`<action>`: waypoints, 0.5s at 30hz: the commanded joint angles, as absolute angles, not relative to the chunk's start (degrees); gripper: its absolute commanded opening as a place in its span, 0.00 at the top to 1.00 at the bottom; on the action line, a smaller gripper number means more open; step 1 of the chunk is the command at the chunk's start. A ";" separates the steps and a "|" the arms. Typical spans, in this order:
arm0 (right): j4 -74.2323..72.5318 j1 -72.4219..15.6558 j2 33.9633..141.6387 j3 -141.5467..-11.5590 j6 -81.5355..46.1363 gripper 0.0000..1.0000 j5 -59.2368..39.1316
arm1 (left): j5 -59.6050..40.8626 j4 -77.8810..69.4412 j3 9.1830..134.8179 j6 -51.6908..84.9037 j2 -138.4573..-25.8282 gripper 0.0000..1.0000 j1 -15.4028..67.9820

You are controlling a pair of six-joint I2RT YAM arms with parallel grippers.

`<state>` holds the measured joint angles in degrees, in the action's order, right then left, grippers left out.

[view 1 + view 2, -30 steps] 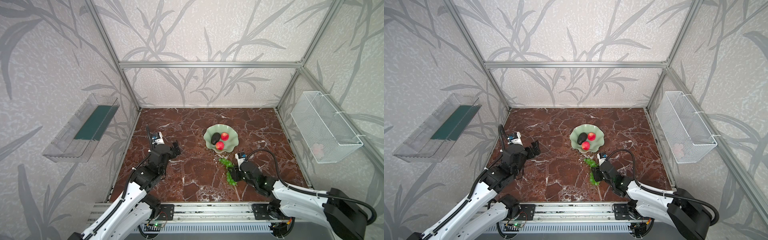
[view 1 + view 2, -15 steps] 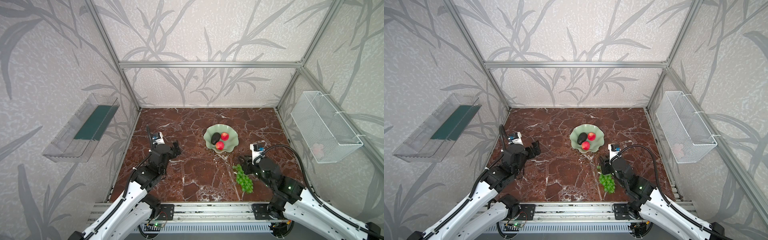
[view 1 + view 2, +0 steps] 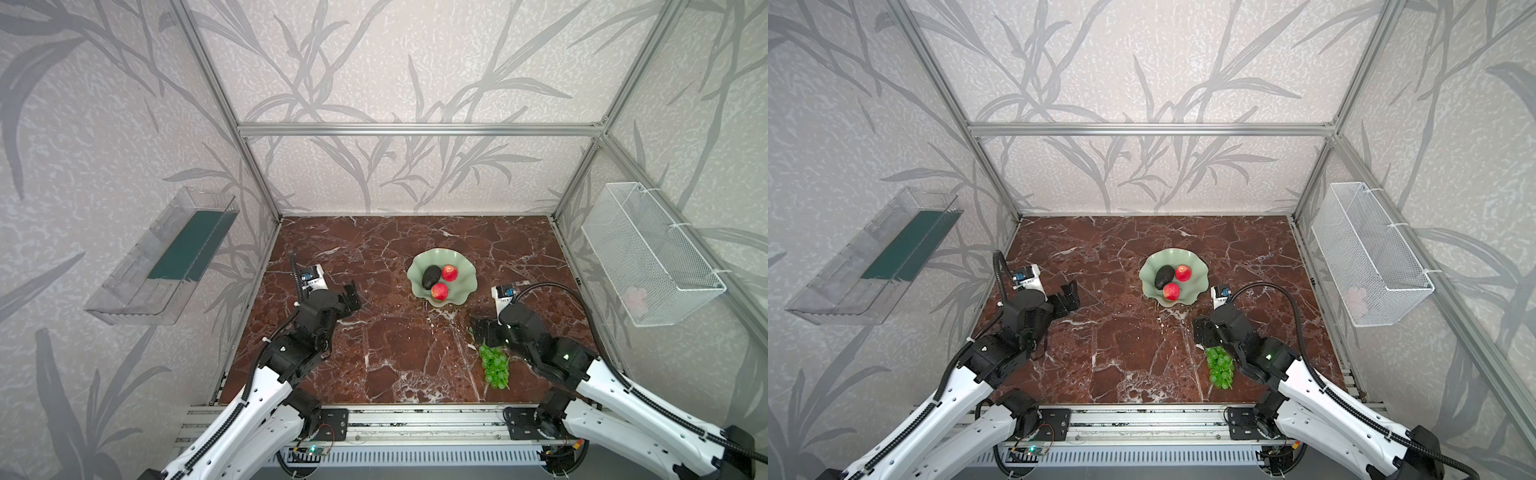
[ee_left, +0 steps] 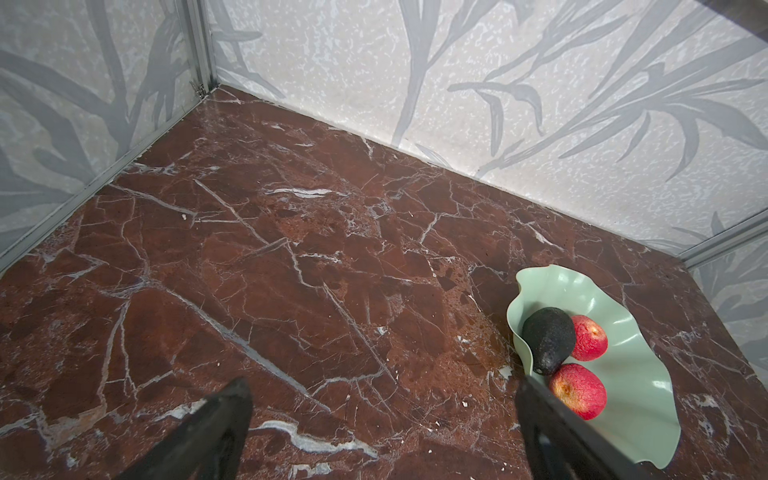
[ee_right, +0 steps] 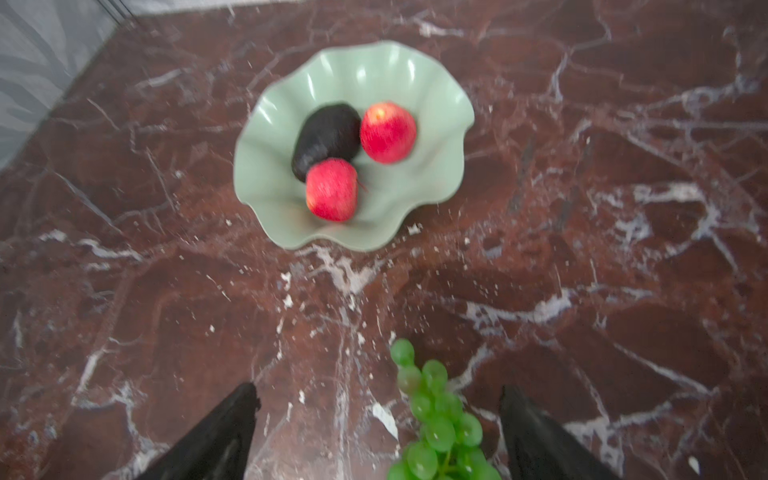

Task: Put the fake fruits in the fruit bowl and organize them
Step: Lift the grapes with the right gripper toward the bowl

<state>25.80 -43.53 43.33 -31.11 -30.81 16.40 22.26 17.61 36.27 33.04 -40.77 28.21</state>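
I am watching the bowl (image 3: 465,270) sitting on the desk (image 3: 395,345), a little right of the middle and toward the back; inside it the avocado (image 3: 430,276) is lying on the left side, with the far red fruit (image 3: 449,273) touching its right flank and the near red fruit (image 3: 439,291) resting against its front end. The grapes (image 3: 494,368) are lying outside the bowl, on the desk near the front edge on the right, well apart from the rim; the upper end of the bunch is disappearing under the right arm in both top views. The right pincer (image 3: 484,330) is hovering between bowl and bunch with its jaws spread wide; in the right wrist view, which is coming through blurred, the tip of the bunch is showing between the two fingers (image 5: 232,432), nearer the right one, and I am seeing a gap on each side, so nothing is being pinched. The left pincer (image 3: 351,295) is hanging over the left half of the desk, pointing toward the bowl, jaws spread just as wide and holding nothing; its wrist view is showing bare marble between the fingers and the bowl off to one side. A wire basket (image 3: 648,253) is hanging on the right wall and a clear tray (image 3: 137,282) on the left wall.
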 commanded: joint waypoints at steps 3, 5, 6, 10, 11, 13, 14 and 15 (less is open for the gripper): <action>34.01 -43.83 40.14 -26.28 -38.01 0.00 13.72 | 22.65 17.69 36.04 33.57 -41.16 0.01 27.73; 35.15 -44.36 39.48 -24.96 -40.02 0.01 13.87 | 22.47 17.36 35.99 33.79 -41.58 0.01 27.73; 35.54 -44.47 39.09 -24.26 -41.10 0.01 13.93 | 22.33 17.25 35.95 33.88 -41.82 0.01 27.69; 34.13 -44.91 38.96 -21.55 -43.43 0.01 13.01 | 21.83 16.77 36.00 34.10 -42.19 0.01 27.65; 33.72 -45.04 39.39 -21.00 -44.13 0.01 12.90 | 21.80 16.74 36.03 34.06 -42.19 0.01 27.64; 32.59 -45.17 40.61 -19.84 -45.14 0.01 12.21 | 21.80 16.84 36.04 34.01 -42.19 0.01 27.63; 31.92 -45.25 41.12 -19.32 -45.71 0.01 11.60 | 21.80 16.87 36.04 34.06 -42.10 0.01 27.63; 30.91 -45.35 41.78 -18.72 -46.39 0.00 11.15 | 21.80 17.01 35.97 34.15 -42.02 0.01 27.67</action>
